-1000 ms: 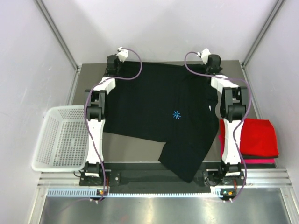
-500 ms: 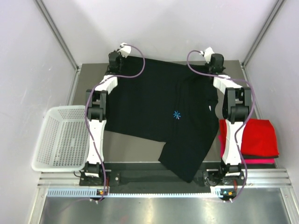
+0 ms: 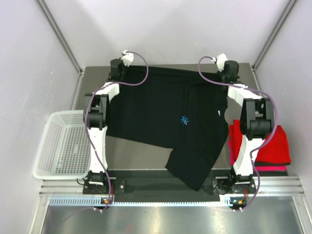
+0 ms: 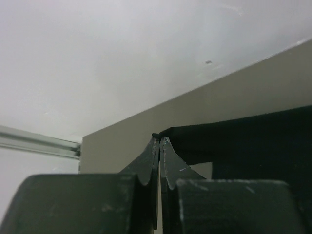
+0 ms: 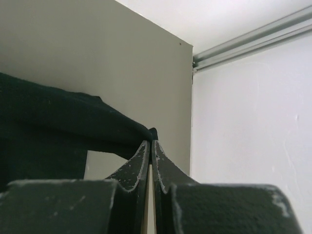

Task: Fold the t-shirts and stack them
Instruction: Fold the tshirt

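Note:
A large black t-shirt (image 3: 165, 109) with a small light-blue mark on the chest is stretched across the table, one sleeve hanging toward the near edge. At the far left, my left gripper (image 3: 117, 66) (image 4: 159, 137) is shut on a pinch of the black cloth (image 4: 243, 141). Over at the far right, my right gripper (image 3: 229, 68) (image 5: 150, 142) is shut on the shirt's other far corner (image 5: 58, 117). The cloth hangs taut between both grippers, lifted off the table at the far edge. A folded red t-shirt (image 3: 270, 141) lies on a magenta one (image 3: 273, 167) at the right.
A white mesh basket (image 3: 61, 146) sits on the table at its left edge. White walls and aluminium frame posts close in the far side and both flanks. The bare grey table (image 3: 139, 156) shows in front of the shirt.
Both grippers have lifted the shirt's far corners a little higher, the right one more so, pulling the far hem straighter.

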